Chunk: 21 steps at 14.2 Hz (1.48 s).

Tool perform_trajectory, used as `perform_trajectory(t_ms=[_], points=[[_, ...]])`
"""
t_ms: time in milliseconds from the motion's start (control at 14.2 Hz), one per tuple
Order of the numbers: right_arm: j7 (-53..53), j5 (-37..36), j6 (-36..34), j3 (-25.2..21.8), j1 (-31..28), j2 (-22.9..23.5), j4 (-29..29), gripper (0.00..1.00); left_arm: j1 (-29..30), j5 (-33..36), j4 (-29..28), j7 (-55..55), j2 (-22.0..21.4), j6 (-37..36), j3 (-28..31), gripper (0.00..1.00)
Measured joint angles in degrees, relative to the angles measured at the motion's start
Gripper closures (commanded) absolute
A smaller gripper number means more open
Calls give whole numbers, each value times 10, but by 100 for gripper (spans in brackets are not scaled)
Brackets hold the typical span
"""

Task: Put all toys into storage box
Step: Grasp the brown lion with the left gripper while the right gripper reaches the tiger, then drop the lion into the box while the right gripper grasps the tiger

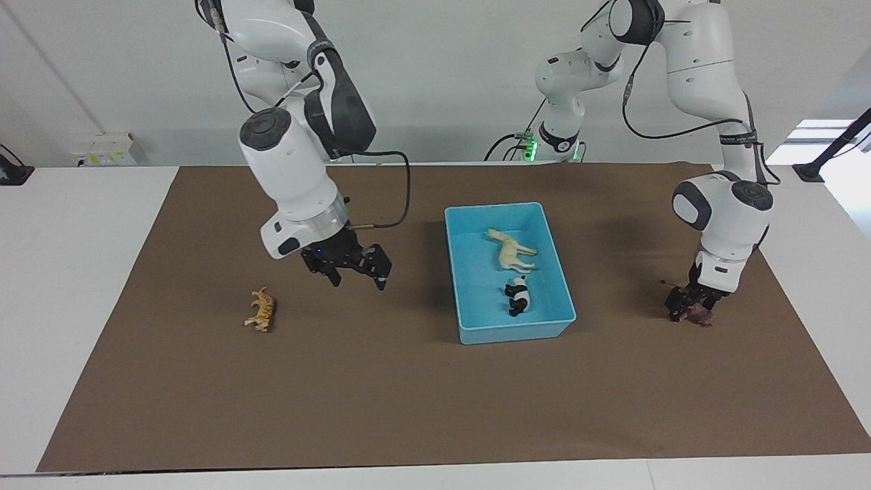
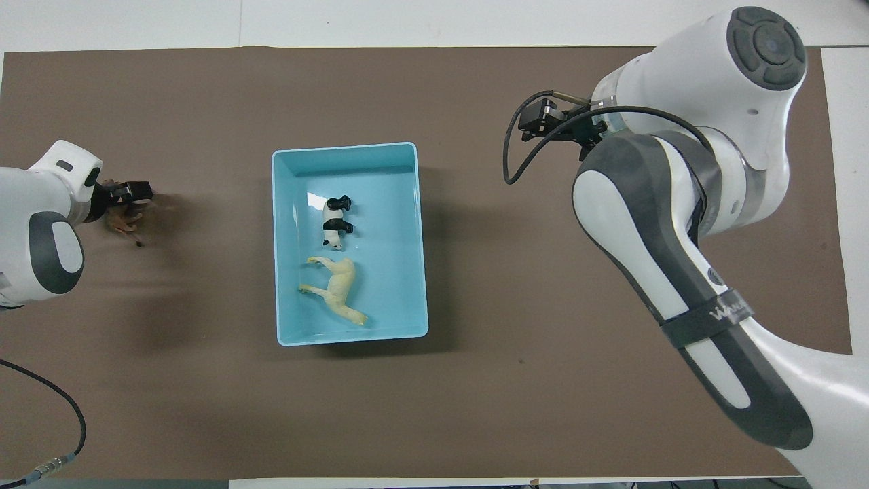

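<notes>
Horse (image 1: 510,250) and panda (image 1: 517,298) lie in the storage box (image 1: 514,331); the tiger (image 1: 261,309) sits on the mat. Right gripper (image 1: 355,272) hangs empty, fingers spread, beside the tiger. Left gripper (image 1: 687,304) is down around the lion (image 1: 701,315), though whether it grips I can't tell.

A white table (image 1: 81,286) has a big brown mat (image 1: 381,395) on it. On the mat sit a blue box (image 1: 516,332), a tiger (image 1: 261,310) and a lion (image 1: 699,316).

Light blue storage box (image 1: 562,281) sits mid-mat; cream horse (image 1: 509,250) and panda (image 1: 518,296) are laid on their sides inside. Orange tiger (image 1: 261,309) is seen at nine o'clock, brown lion (image 1: 701,314) at three.
</notes>
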Motion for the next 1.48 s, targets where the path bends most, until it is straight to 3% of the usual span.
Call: perform_trajectory(t_ms=[141,422,704,915,1196,1266,1407,1477], points=[[-19,-1,0,0,-25,-1,-26,0,0,0,0,0,-7,0,0,83],[-112,-31,36,-3,-91,-22,-117,0,1,0,23,0,-9,-33,2,85],[-123,-64,76,-3,-117,-24,-156,0,-24,0,131,-88,-41,-213,-18,84],[-124,-78,86,-2,-117,-11,-164,0,-128,-1,177,-267,-89,-329,-27,83],[-152,-91,97,-3,-136,3,-172,0,-279,0,183,-481,-100,-351,-29,77],[-156,-91,105,-3,-139,5,-178,0,-303,0,180,-508,-100,-351,-29,74],[-158,-91,123,-2,-139,8,-191,0,-339,0,159,-536,-103,-343,-29,54],[-158,-91,127,-2,-139,10,-196,0,-352,0,138,-548,-107,-324,-29,16]])
